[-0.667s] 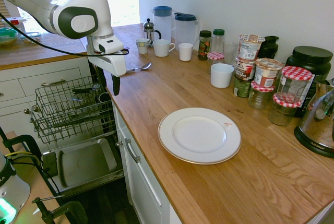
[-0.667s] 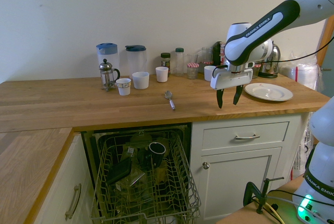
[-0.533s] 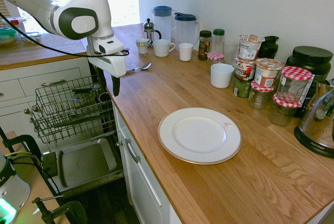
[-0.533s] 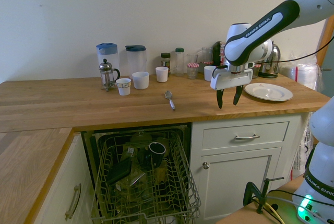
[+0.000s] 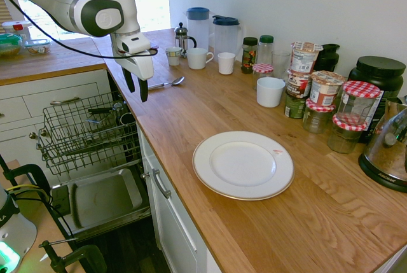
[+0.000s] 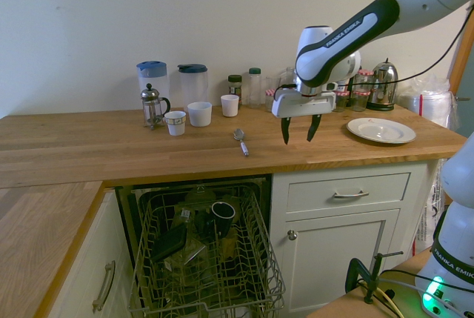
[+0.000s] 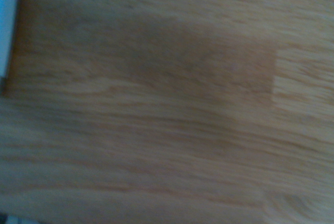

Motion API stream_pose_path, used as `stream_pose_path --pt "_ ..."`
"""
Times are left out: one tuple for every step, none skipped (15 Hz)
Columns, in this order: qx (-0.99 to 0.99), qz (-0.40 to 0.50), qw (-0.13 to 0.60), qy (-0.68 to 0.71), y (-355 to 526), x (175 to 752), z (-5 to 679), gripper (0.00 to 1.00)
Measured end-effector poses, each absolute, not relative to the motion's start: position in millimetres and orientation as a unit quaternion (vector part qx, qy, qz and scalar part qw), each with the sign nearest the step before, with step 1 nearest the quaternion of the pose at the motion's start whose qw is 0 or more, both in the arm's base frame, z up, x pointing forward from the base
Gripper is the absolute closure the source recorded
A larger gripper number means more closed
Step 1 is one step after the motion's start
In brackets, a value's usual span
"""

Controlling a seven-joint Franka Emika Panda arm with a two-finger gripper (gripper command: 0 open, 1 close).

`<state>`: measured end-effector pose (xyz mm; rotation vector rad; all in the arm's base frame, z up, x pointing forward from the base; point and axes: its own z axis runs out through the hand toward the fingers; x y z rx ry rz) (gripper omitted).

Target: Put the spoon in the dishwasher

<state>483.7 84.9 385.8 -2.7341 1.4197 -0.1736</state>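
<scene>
The small silver spoon (image 5: 169, 83) (image 6: 240, 140) lies on the wooden counter near its front edge, past the cups. My gripper (image 5: 137, 88) (image 6: 297, 129) hangs open and empty above the counter, a short way to the side of the spoon and not touching it. Below the counter the dishwasher (image 5: 82, 134) (image 6: 204, 259) stands open, its grey wire rack pulled out with a dark mug and other items inside. The wrist view shows only blurred wood grain (image 7: 167, 104).
A white plate (image 5: 243, 164) (image 6: 381, 130) lies on the counter. Cups (image 5: 198, 58), a French press (image 5: 182, 36), two jugs (image 5: 226, 31), jars (image 5: 324, 95) and a kettle (image 5: 388, 146) line the back wall. White drawers with metal handles (image 6: 348, 193) sit beside the dishwasher.
My gripper has moved along the counter toward the spoon and risen slightly, staying open. The spoon and rack have not moved.
</scene>
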Motion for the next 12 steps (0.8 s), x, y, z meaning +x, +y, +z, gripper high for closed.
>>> stream_pose_path --pt "-0.882 -0.059 0.027 0.467 95.5 499.2 382.4 0.00" --pt "-0.878 -0.064 0.027 0.473 107.6 516.5 381.4 0.00" --pt "-0.876 -0.069 0.028 0.477 119.2 532.9 382.0 0.00" --pt "-0.873 -0.074 0.030 0.481 130.6 546.2 383.1 0.00" --pt "-0.869 -0.082 0.032 0.487 142.2 557.6 384.7 0.00" --pt "-0.863 -0.092 0.033 0.495 153.6 567.9 386.5 0.00" --pt "-0.858 -0.099 0.033 0.503 162.0 576.5 385.7 0.00" --pt "-0.852 -0.105 0.032 0.512 168.0 583.7 382.8 0.00" --pt "-0.845 -0.110 0.031 0.522 171.4 590.6 379.2 0.00" --pt "-0.840 -0.115 0.029 0.530 173.0 596.9 374.4 0.00" --pt "-0.836 -0.118 0.027 0.536 173.7 602.1 369.1 0.00" --pt "-0.832 -0.123 0.028 0.541 175.3 606.8 364.2 0.00"
